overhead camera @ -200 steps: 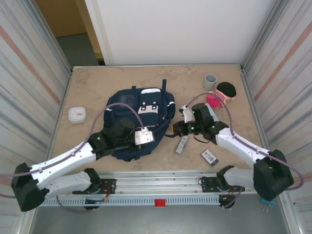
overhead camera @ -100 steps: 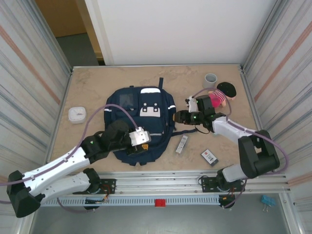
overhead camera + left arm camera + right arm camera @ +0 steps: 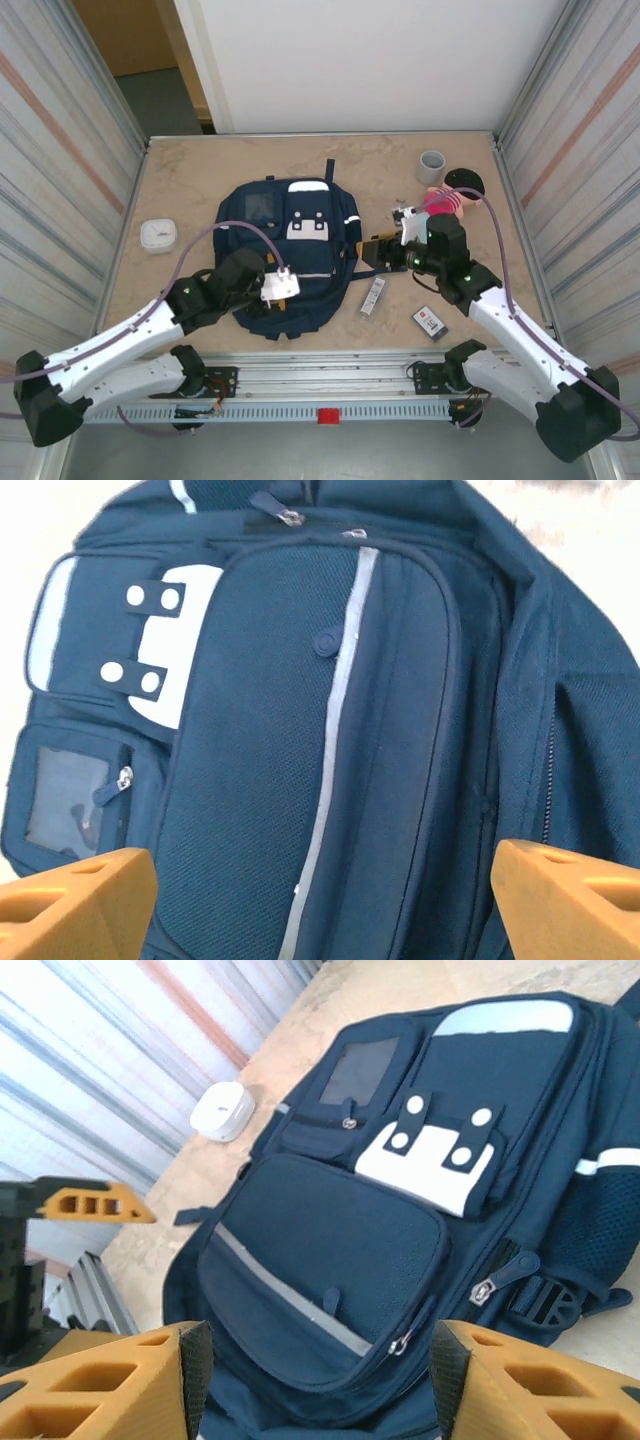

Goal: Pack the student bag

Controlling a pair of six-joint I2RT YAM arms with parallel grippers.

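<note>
- Since the earlier frame, both grippers have let go and spread apart, and the student bag (image 3: 295, 250) has settled flat.
- Left gripper (image 3: 281, 289): jaws wide and empty, over the bag's near edge.
- Right gripper (image 3: 373, 250): jaws parted and empty, just right of the bag.
- One bag with its pockets zipped; one cup (image 3: 432, 165) and one doll (image 3: 452, 194), both beyond the right gripper.

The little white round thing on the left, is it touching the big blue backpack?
Apart. The top external view shows bare table between the white round thing and the backpack.
</note>
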